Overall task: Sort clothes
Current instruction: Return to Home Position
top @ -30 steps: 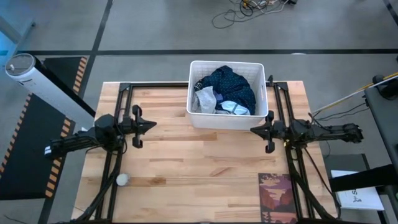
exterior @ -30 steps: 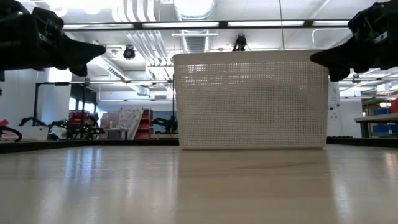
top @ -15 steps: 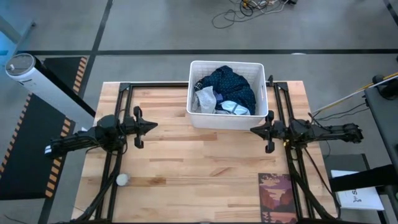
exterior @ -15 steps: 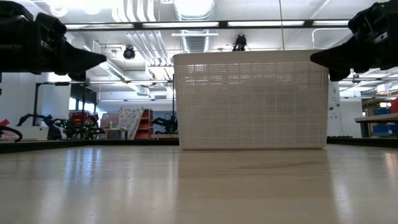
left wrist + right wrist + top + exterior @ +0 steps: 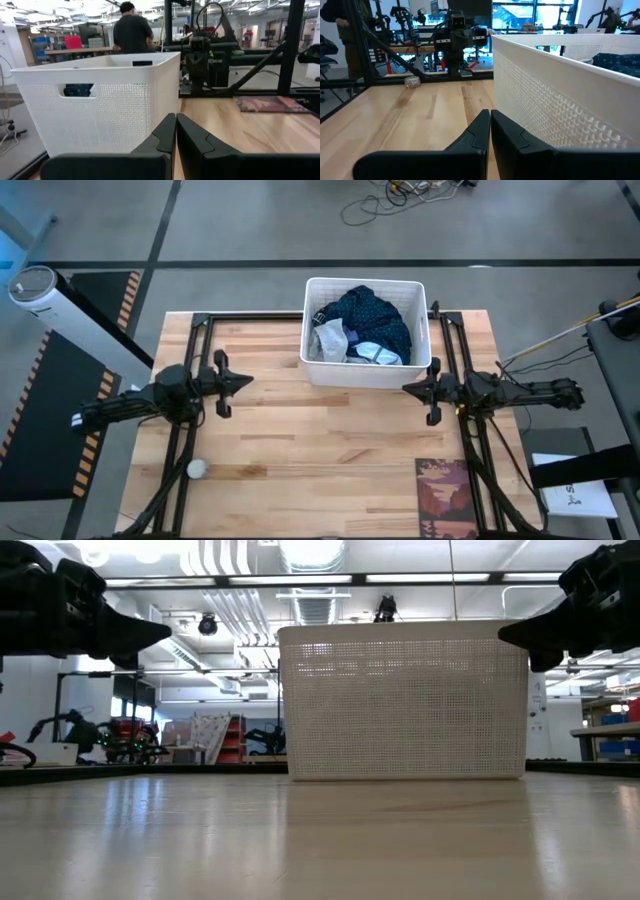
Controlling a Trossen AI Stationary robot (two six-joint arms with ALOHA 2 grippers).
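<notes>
Both pairs of jaws are pressed together with nothing between them: the left gripper (image 5: 175, 116) shows its 2 fingers meeting at the tips, and the right gripper (image 5: 489, 112) shows the same. That fits a resting pose rather than a reach. In the high view the left gripper (image 5: 245, 380) and the right gripper (image 5: 406, 389) sit at opposite sides of the table (image 5: 300, 440), each pointing inward toward the other, and the low view puts both up off the wood at about the height of the bin's rim. My reading is that the sorting is still to be done, since no garment lies on the bare boards. The clothes (image 5: 360, 330) are heaped inside the white laundry bin (image 5: 366, 281) at the far middle of the table, a dark blue dotted garment (image 5: 372, 312) on top and a grey piece (image 5: 328, 340) beside it. The right gripper's tips lie near the bin's front right corner without touching, and its wall runs alongside the fingers in the right wrist view. The left gripper is well apart from the bin. On the near side, a dark red patterned mat (image 5: 443, 495) and 1 small ball (image 5: 197, 469) lie clear of both arms.
</notes>
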